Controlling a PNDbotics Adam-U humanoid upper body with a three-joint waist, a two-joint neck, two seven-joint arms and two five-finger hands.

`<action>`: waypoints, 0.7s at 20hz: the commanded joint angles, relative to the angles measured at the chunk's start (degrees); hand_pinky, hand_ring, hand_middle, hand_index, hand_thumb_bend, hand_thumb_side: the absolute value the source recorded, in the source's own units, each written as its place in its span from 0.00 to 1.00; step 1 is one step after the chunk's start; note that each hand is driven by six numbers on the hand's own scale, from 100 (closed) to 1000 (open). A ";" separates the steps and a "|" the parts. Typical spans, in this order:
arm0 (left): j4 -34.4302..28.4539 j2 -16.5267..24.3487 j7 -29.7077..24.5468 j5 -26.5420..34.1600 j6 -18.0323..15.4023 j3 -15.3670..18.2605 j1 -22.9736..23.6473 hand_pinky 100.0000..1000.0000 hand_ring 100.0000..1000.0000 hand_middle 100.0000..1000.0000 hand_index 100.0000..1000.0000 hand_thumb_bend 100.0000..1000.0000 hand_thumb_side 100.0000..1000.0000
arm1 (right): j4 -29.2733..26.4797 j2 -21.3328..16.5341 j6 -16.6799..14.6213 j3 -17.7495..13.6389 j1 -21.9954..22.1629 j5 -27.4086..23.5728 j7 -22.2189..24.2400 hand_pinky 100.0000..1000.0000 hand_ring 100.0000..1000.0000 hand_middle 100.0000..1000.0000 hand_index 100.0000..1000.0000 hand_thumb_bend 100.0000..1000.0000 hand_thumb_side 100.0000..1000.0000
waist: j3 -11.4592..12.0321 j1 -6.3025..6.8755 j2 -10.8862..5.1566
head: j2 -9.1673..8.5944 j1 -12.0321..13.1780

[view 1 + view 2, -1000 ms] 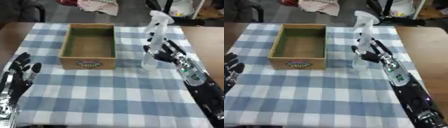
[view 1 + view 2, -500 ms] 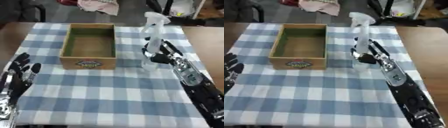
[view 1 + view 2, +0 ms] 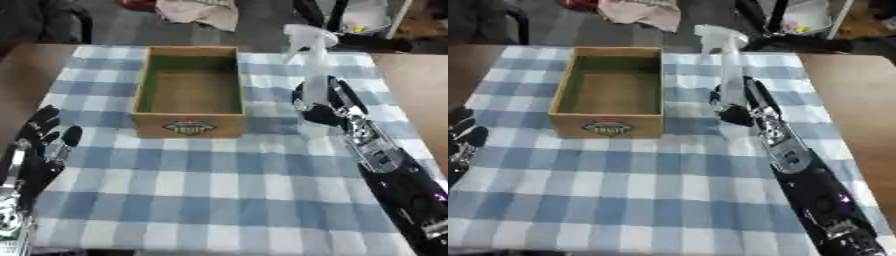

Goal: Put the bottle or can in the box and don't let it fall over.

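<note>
A clear spray bottle [image 3: 312,67] with a white trigger head stands upright, right of the cardboard box [image 3: 189,91]. My right hand [image 3: 321,105] is wrapped round the bottle's lower body, fingers curled on it. Whether the bottle's base touches the cloth is hidden by the hand. The open box, green inside with a label on its front wall, sits mid-table with nothing in it. My left hand [image 3: 38,149] rests open at the lower left, fingers up.
A blue and white checked cloth [image 3: 219,190] covers the table. Bare brown tabletop [image 3: 846,95] shows to the right. Beyond the far edge lie a pale cloth [image 3: 199,11] and dark chair parts.
My right hand has closed on the spray bottle where it stood. The left hand has not moved.
</note>
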 commanded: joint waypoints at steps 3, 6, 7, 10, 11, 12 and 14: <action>-1.12 0.34 0.22 0.36 -0.05 0.17 -0.75 0.93 0.94 0.88 0.95 0.56 0.61 | -1.51 -2.01 0.44 0.07 -1.90 -1.63 -1.37 0.87 0.48 0.13 0.28 0.00 0.00 | -0.03 0.16 -0.53 | -0.51 0.16; -1.20 0.36 0.20 0.34 -0.08 0.15 -0.77 0.93 0.94 0.88 0.95 0.56 0.60 | -3.00 -3.00 1.08 0.04 -3.95 -3.35 -1.23 0.87 0.48 0.13 0.29 0.00 0.00 | 0.19 0.22 -0.54 | -0.60 0.13; -1.21 0.33 0.16 0.35 -0.09 0.11 -0.81 0.93 0.94 0.88 0.95 0.56 0.60 | -3.38 -3.26 1.36 -0.08 -4.80 -3.84 -1.30 0.87 0.48 0.13 0.29 0.00 0.00 | 0.35 0.25 -0.56 | -0.61 0.04; -1.28 0.23 -0.05 0.41 -0.17 -0.08 -1.04 0.93 0.94 0.88 0.95 0.56 0.60 | -3.66 -3.59 2.09 -0.65 -7.94 -5.09 -1.76 0.87 0.48 0.14 0.29 0.00 0.00 | 1.14 0.41 -0.46 | -0.69 -0.39; -1.31 0.21 -0.17 0.43 -0.20 -0.20 -1.18 0.93 0.94 0.88 0.95 0.56 0.60 | -3.42 -3.63 2.28 -0.81 -9.16 -5.27 -1.93 0.87 0.48 0.14 0.29 0.00 0.00 | 1.56 0.46 -0.37 | -0.72 -0.64; -1.34 0.20 -0.32 0.41 -0.23 -0.34 -1.37 0.93 0.94 0.88 0.95 0.56 0.60 | -3.03 -3.56 2.48 -1.02 -10.37 -5.49 -2.15 0.87 0.48 0.14 0.29 0.00 0.00 | 2.05 0.50 -0.25 | -0.78 -0.94; -1.44 0.12 -0.66 0.50 -0.34 -0.67 -1.83 0.93 0.94 0.88 0.95 0.56 0.60 | -2.10 -3.21 2.79 -1.38 -12.75 -6.04 -2.55 0.87 0.48 0.14 0.29 0.00 0.00 | 3.24 0.58 0.04 | -1.07 -1.89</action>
